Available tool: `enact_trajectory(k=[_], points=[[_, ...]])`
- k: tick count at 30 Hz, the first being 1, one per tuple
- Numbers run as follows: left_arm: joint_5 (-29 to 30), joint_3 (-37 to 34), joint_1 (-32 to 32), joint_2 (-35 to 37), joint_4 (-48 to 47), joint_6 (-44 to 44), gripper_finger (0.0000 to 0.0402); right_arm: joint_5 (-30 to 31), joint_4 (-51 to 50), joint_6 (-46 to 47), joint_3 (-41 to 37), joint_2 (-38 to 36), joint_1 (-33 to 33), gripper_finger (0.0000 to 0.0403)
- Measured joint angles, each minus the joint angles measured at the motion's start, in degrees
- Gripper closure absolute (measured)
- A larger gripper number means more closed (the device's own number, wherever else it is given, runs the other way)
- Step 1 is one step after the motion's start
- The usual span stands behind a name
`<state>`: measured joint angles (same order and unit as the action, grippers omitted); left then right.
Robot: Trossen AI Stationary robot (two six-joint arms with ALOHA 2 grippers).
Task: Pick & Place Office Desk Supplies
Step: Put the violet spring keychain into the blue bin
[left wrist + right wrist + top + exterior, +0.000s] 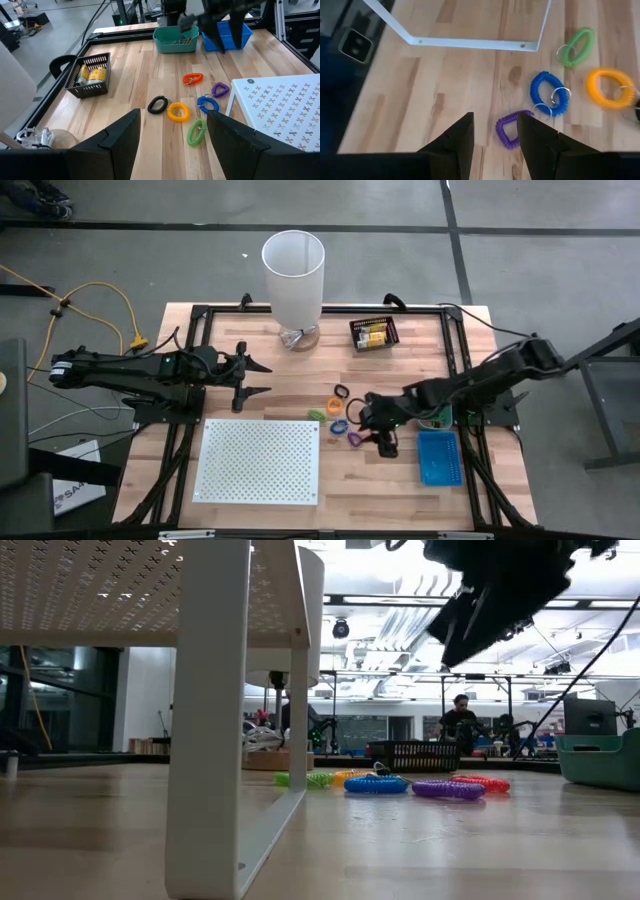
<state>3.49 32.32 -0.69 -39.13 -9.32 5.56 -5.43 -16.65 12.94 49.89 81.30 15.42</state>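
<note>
The right tool (492, 132), jaws parted and empty, hovers over the purple loop (510, 131) mid-counter: light, springy coil, best pinched across one side.

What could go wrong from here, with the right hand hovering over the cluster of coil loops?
The right hand hangs open above the purple loop, which lies apart from the blue loop but close to it; a slightly off descent might nudge or snag the blue one or its metal ring. The white perforated board stands near the cluster, so the arm could brush its edge. The left hand waits open, away from the loops, and seems no hazard.
</note>
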Motion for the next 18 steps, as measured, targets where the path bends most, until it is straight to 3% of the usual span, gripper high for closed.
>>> enact_trajectory(k=[6,18], points=[[0.0,0.0,0.0,0.0,0.0,0.0,0.0181,-0.3,1.0,-0.6,0.0,5.0,0.3,0.0266],[0.0,0.0,0.0,0.0,0.0,0.0,0.0181,5.9,2.7,-9.2,0.0,7.6,3.5,0.0266]])
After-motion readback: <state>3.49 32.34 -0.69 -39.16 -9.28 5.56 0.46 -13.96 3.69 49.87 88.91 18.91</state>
